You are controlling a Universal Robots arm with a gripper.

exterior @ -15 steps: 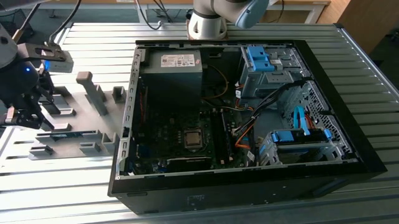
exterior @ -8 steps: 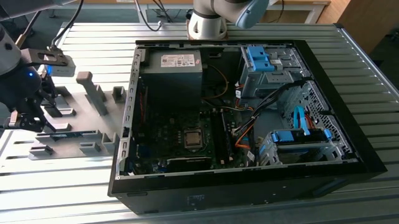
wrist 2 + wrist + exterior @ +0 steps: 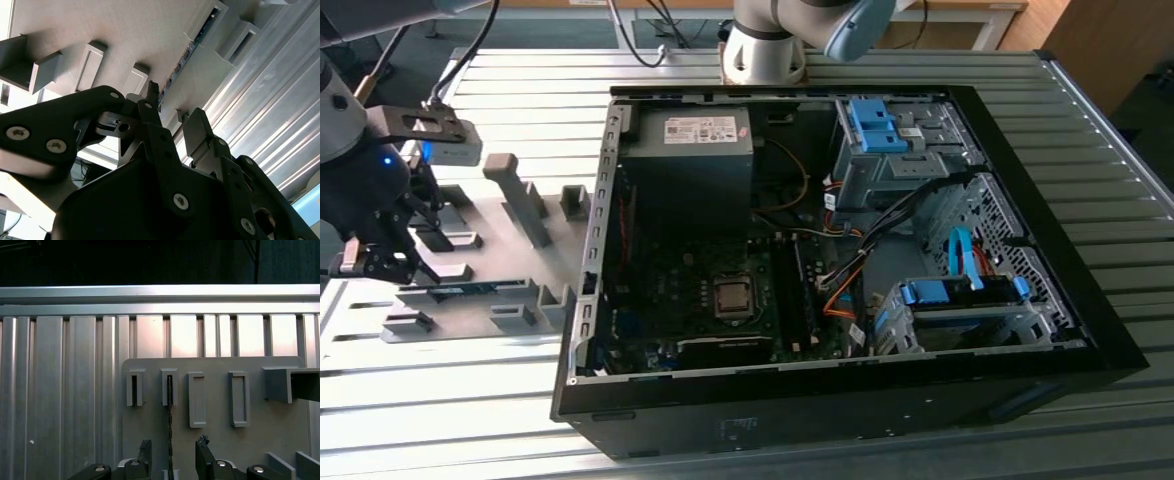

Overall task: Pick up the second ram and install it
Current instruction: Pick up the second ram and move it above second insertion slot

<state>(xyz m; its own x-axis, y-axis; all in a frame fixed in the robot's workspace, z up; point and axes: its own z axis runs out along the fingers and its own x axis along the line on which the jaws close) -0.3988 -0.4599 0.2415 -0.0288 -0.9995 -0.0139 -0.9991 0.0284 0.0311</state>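
Straddling second ram [image 3: 170,410], fingers [image 3: 202,452] spread, touching nothing

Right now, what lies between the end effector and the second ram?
Nothing. In the first wrist view the second ram stands inside the open end effector, bare gaps either side.

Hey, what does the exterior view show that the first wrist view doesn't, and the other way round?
Exterior view: the open computer case with its motherboard, beside the grey tray. First wrist view: the second ram edge-on in its slot block, the open jaws standing either side of it. Both: the gripper, the tray and the ribbed metal table.
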